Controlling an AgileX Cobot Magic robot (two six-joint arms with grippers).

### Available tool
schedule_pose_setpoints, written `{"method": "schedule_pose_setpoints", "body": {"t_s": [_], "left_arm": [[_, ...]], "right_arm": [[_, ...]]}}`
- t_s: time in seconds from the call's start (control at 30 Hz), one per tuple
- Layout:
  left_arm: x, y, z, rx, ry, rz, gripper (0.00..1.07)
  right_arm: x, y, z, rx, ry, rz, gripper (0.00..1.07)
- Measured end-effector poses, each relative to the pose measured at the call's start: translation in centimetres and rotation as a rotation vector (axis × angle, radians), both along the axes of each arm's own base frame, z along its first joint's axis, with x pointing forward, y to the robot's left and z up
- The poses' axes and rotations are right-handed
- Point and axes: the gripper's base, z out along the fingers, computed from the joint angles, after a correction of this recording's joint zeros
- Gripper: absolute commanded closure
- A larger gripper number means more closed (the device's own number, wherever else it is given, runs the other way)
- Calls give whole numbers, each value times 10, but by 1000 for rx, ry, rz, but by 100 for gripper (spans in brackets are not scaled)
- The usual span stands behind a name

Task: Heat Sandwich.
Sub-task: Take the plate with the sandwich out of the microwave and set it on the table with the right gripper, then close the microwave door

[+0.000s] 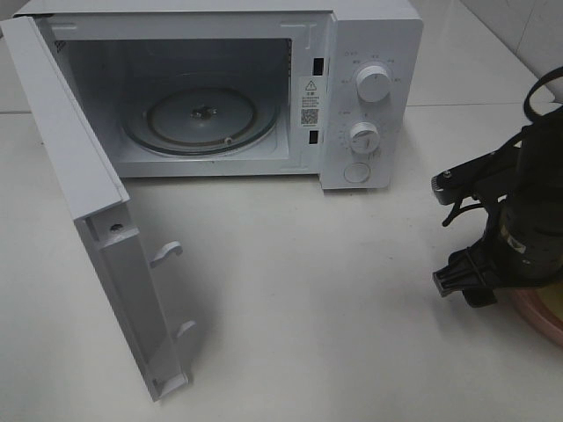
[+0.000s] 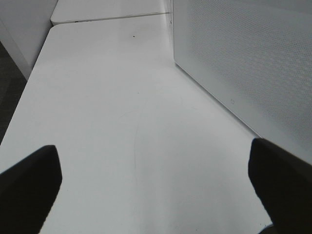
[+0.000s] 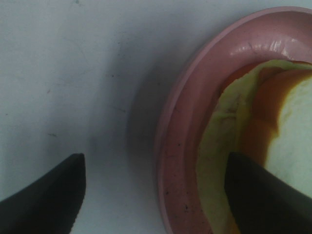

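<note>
With the microwave [image 1: 220, 88] door [image 1: 88, 220] swung wide for loading, the right gripper [image 3: 153, 195] is seen spread across the plate [image 3: 180, 146] rim, grasping nothing, the sandwich [image 3: 258, 141] resting on the plate.

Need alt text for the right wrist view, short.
The sandwich lies on a pink plate on a white table. The right gripper is open, one dark finger over the table, the other over the sandwich.

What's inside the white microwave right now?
Only the round glass turntable shows inside the white microwave, nothing on it. The open door hides a sliver of the cavity's left side.
</note>
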Motion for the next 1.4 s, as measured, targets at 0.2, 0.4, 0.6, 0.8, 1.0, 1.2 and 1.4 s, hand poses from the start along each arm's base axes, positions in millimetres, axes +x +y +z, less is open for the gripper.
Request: {"method": "schedule_pose_setpoints", "body": {"t_s": [0.2, 0.4, 0.6, 0.8, 1.0, 1.2, 1.4], "left_arm": [[0, 0, 0, 0, 0, 0, 7], [0, 0, 0, 0, 0, 0, 7], [0, 0, 0, 0, 0, 0, 7], [0, 0, 0, 0, 0, 0, 7], [0, 0, 0, 0, 0, 0, 7], [0, 0, 0, 0, 0, 0, 7], [0, 0, 0, 0, 0, 0, 7]], "right_arm": [[-8, 2, 18, 75, -5, 14, 31], [-18, 3, 43, 164, -43, 41, 31], [-31, 1, 70, 233, -96, 86, 31], [-50, -6, 94, 265, -128, 133, 31], [-74, -15, 116, 305, -144, 165, 31], [-101, -24, 135, 368, -177, 202, 31], [-133, -38, 151, 404, -233, 232, 31]]}}
